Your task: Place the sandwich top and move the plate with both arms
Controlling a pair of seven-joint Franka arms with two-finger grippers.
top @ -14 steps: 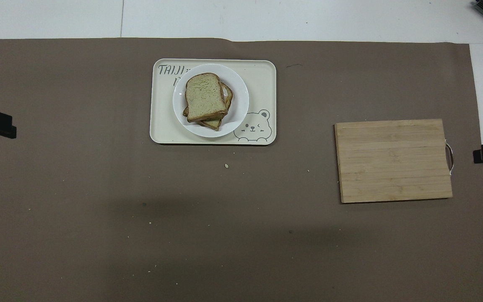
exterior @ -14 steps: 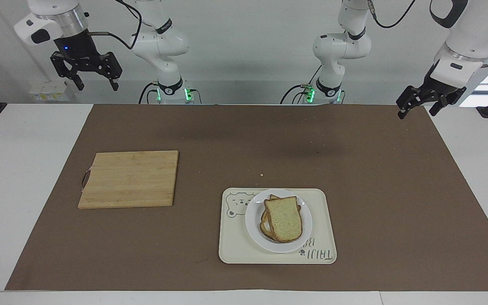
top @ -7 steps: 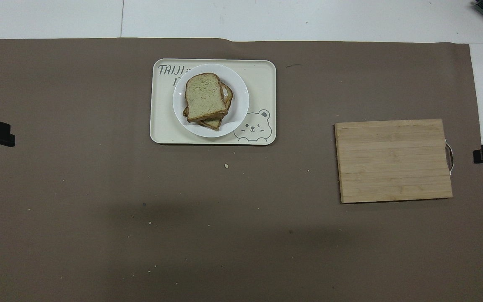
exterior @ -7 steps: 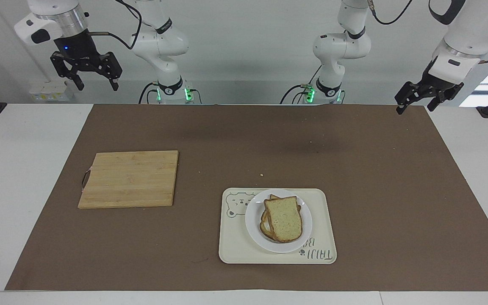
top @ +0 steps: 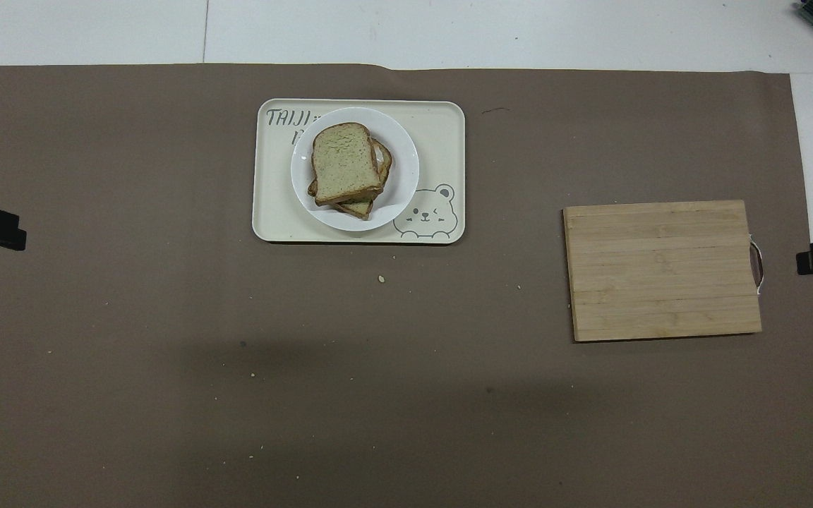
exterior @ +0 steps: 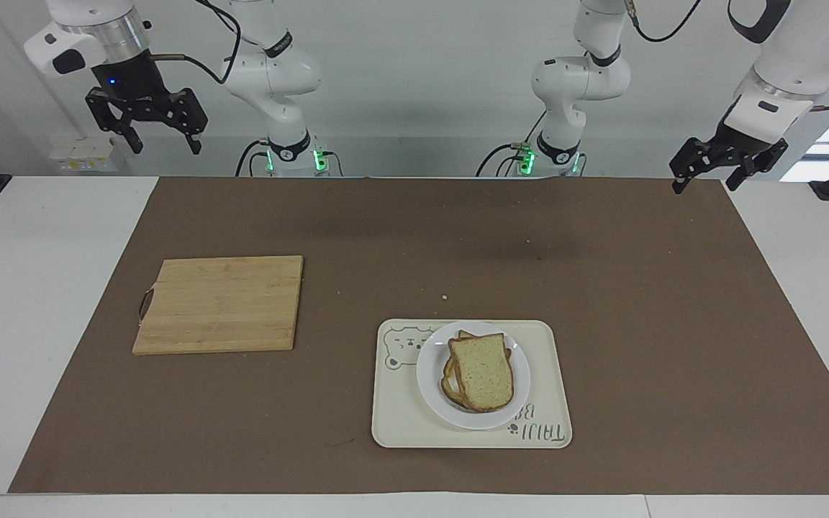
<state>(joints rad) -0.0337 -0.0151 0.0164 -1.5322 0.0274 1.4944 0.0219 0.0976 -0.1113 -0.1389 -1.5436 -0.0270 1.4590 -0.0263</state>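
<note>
Both jaws gape empty; sandwich top [exterior: 481,371] lies rounded end away from robots.

1. A brown paper mat [exterior: 601,302] covers most of the white surface [exterior: 33,288]; everything else lies on the mat.
2. The cream rectangular tray with a bear drawing [exterior: 400,417] sits farther from the robots than the mat's middle; the small round white plate [exterior: 430,388] rests on the tray.
3. The pale speckled bread slice, the sandwich top [exterior: 483,370], lies uppermost on a stack of bread slices [exterior: 450,385] on the plate.
4. A rectangular bamboo cutting board [exterior: 220,303] lies well apart from the tray, toward the right arm's end, slightly nearer to the robots.
</note>
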